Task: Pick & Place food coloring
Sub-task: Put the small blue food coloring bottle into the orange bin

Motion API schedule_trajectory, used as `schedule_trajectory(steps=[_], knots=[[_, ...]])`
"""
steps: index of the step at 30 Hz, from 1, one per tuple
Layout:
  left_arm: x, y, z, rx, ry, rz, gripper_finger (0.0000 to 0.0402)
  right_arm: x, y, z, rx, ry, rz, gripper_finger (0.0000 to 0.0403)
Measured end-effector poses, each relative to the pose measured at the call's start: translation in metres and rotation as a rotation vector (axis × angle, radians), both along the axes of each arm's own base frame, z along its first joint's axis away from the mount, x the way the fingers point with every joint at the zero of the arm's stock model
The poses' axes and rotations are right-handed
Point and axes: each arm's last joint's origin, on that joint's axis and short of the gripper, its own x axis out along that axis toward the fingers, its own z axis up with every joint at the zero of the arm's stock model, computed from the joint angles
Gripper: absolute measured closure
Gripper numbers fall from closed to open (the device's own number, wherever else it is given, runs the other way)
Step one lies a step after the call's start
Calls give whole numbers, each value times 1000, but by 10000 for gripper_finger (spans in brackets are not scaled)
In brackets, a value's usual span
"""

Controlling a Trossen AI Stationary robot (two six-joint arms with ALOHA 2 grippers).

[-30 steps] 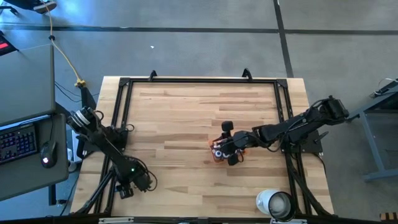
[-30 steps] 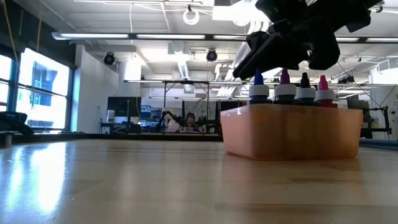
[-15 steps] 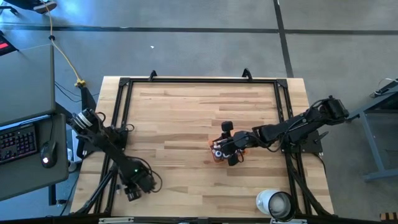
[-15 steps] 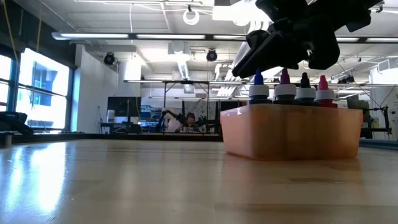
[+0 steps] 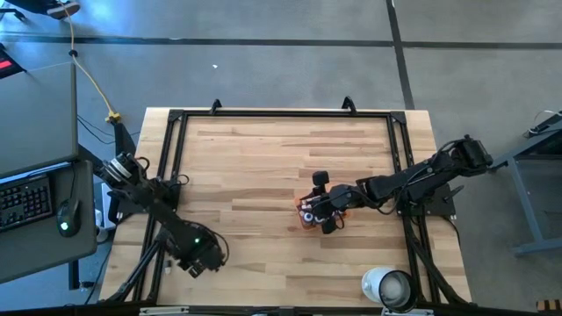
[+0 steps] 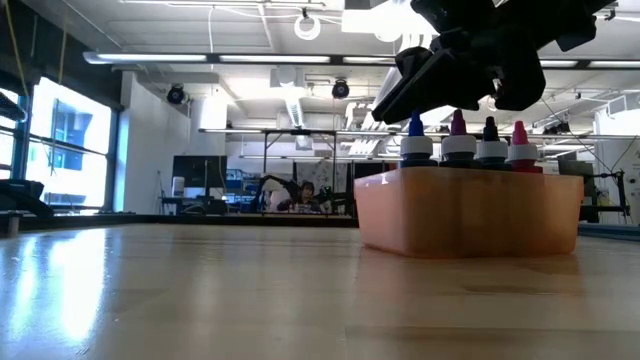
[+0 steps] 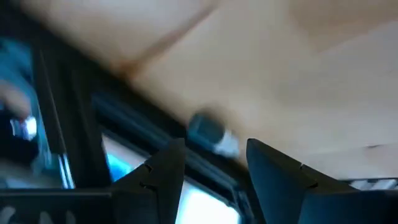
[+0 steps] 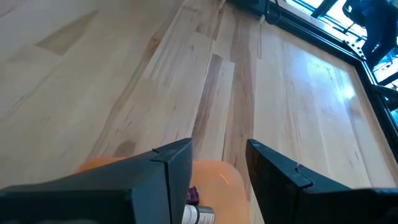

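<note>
high view puts my right gripper [image 5: 313,208] over the orange tray [image 5: 306,219] near mid tabletop [image 5: 263,167], arm reaching in from the right edge. right wrist view: my two fingers [image 8: 168,168] stand apart w/ a clear gap, nothing between them, tray rim [image 8: 211,174] just under, and one bottle [image 8: 198,214] w/ a purplish cap peeking up close by the gap. so: jaws apart, holding nothing.

low view shows the food coloring [image 6: 465,145] standing upright in the tray [image 6: 470,215], a row of four pointed caps – blue, purple, dark, pink/red – shoulder to shoulder, my gripper [image 6: 455,75] just above them. can't tell how many more sit behind that row.

step in hand, as i judge it: pick up the loose bottle by the frame with my left gripper. to do it well:
- pick the loose bottle, not one in the tray; neighbours there touch, so a finger pushed between them prob tips the row.
- come straight down, fingers either side of the body below the cap; the cap tapers and would slip.
- close gently, lift vertical till clear of the frame, then move off.
- watch the tray: it looks light, a snag on the rim could drag it.

left gripper [image 5: 195,257] is moving near the front left corner of the tabletop, fingers [image 7: 168,174] apart, empty; a small cylinder on the frame edge beyond it [image 7: 211,134] is the loose bottle, blurred.
</note>
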Motion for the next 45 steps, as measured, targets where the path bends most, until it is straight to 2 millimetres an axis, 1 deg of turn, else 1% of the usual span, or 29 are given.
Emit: schedule_trajectory(steps=[2, 8, 11, 15, 20, 24, 28, 36, 41, 45], knots=[[-2, -3, 0, 7, 41, 55, 232, 0, 0, 0, 2, 1, 5, 259], [-1, -11, -1, 58, -10, 141, 232, 0, 1, 0, 26, 5, 31, 259], [-8, -18, -2, 68, -10, 133, 232, 0, 2, 0, 48, 7, 36, 259], [-17, -25, -1, 117, 21, 188, 232, 0, 2, 0, 54, 8, 41, 259], [-30, -46, -2, 110, 1, 239, 232, 0, 2, 0, 56, 8, 44, 259], [-41, -54, 0, 143, -2, 274, 232, 0, 2, 0, 56, 8, 44, 259], [-44, -52, 0, 197, 14, 292, 232, 0, 2, 0, 63, 10, 56, 259], [-46, -45, -2, 306, -29, 304, 232, 0, 2, 0, 84, 10, 44, 259], [-45, -46, -2, 283, -37, 282, 232, 0, 2, 0, 79, 10, 47, 259], [-44, -48, -3, 245, -79, 239, 232, 0, 2, 0, 77, 10, 48, 259]])
